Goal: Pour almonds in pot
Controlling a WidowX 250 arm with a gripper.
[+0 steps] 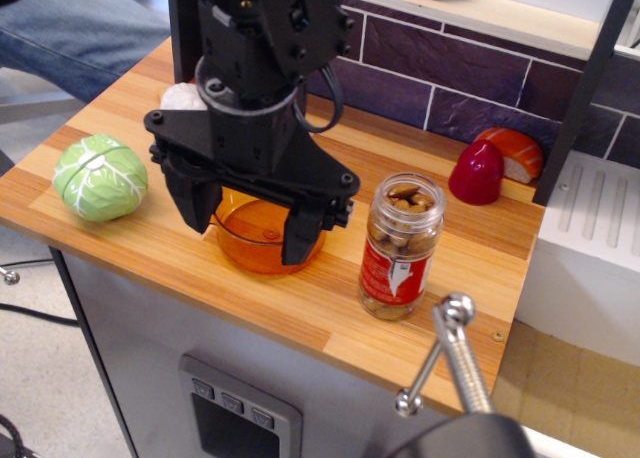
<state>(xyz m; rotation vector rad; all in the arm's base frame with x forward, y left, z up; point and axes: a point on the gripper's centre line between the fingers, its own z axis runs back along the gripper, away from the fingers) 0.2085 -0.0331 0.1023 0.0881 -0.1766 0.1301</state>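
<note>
The almonds show as brown nuts inside a clear open-topped jar [401, 246] with a red-and-white label, standing upright on the wooden counter near its front right. The translucent orange pot [262, 236] stands to the jar's left, partly hidden by my gripper. My black gripper [245, 230] hangs over the pot, fingers pointing down and spread apart, one finger [192, 200] at the pot's left and one finger [304, 235] at its right front. It is open and holds nothing. The jar is apart from the gripper, to its right.
A green cabbage [101, 177] lies at the counter's left. A red dome-shaped toy [476, 172] and an orange salmon piece [518, 150] sit at the back right by the brick wall. A metal lever [448, 353] juts up at the front right. A white object [183, 96] lies behind the arm.
</note>
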